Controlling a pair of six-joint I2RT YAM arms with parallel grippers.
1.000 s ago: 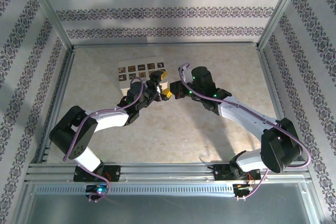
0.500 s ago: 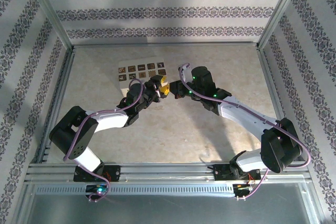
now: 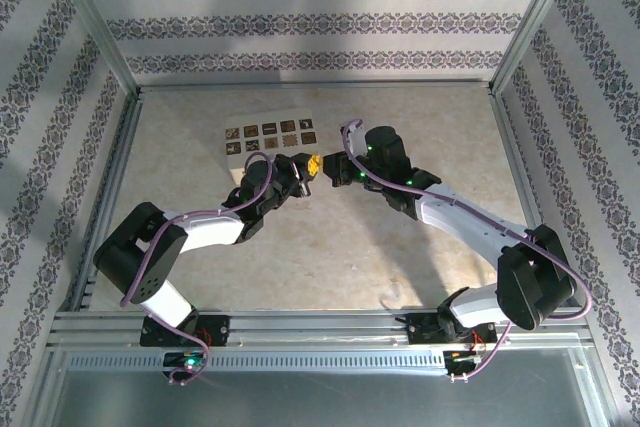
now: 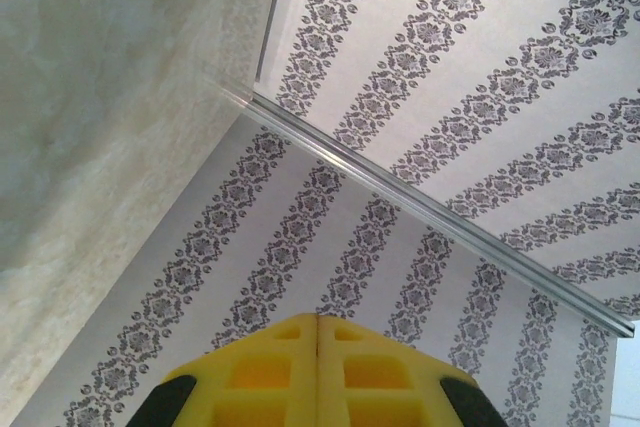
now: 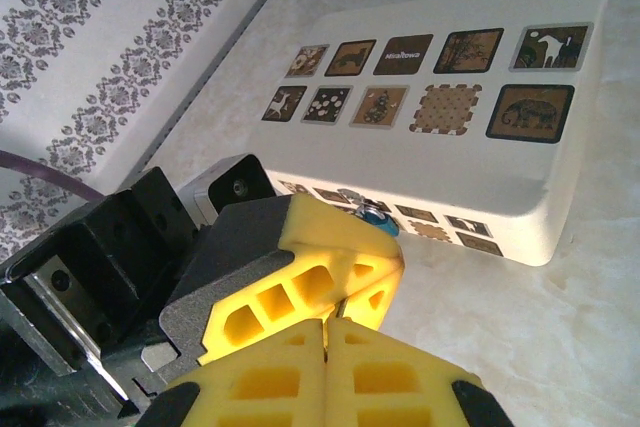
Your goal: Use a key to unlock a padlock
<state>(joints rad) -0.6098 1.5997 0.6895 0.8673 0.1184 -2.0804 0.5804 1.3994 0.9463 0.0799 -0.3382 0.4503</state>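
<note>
My left gripper and right gripper meet tip to tip in front of the picture box. In the right wrist view the left gripper's yellow fingers are pressed together on a thin metal sliver. A small blue and silver end pokes out on their far side; it looks like the key. My right gripper is shut, its tips against that sliver, and I cannot tell whether it grips it. In the left wrist view the left gripper shows no gap. The padlock is hidden.
A flat white box with small picture tiles on top lies just behind the grippers, large in the right wrist view. Patterned walls and metal frame rails enclose the beige table.
The left gripper's fingers, spread wide a second ago, have closed together right at the right gripper's tips. The right arm has stayed where it was.
</note>
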